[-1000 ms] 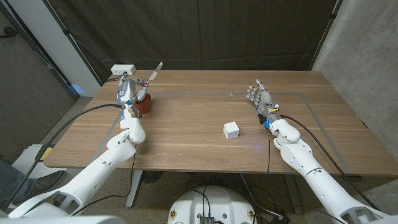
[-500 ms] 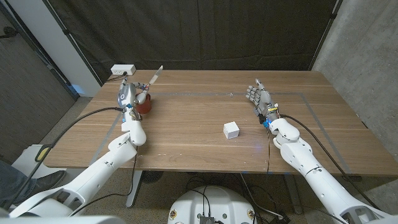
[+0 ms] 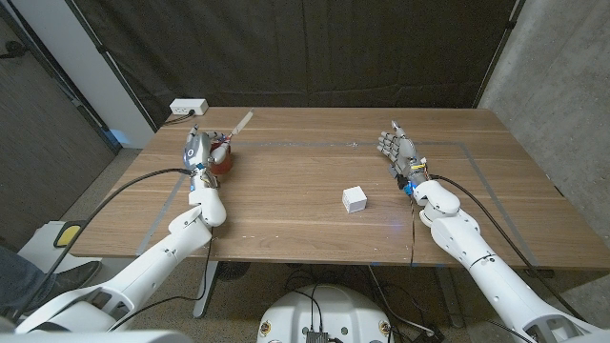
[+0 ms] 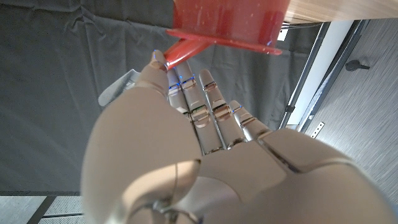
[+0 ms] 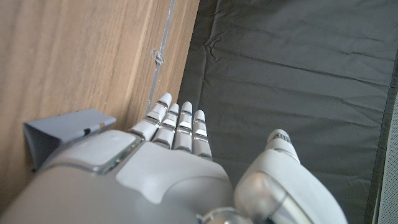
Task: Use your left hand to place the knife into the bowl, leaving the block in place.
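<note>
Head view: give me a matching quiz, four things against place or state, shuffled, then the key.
Things:
1. knife
2. bowl
3. block
4. right hand

Place or state:
A. white, alone at the table's middle
B. dark red, at the left hand
C. fingers apart, holding nothing
D. leaning out of the bowl, tip toward the far edge

Pairs: 1-D, 2-B, 3-A, 4-C

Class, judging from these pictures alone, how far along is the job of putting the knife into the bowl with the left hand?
Nearly done. The knife already leans in the red bowl, its blade sticking out over the rim. The left hand is right at the bowl; whether it grips the handle cannot be told. The white block sits apart mid-table, and the right hand waits open. What is left: letting go and pulling back.
</note>
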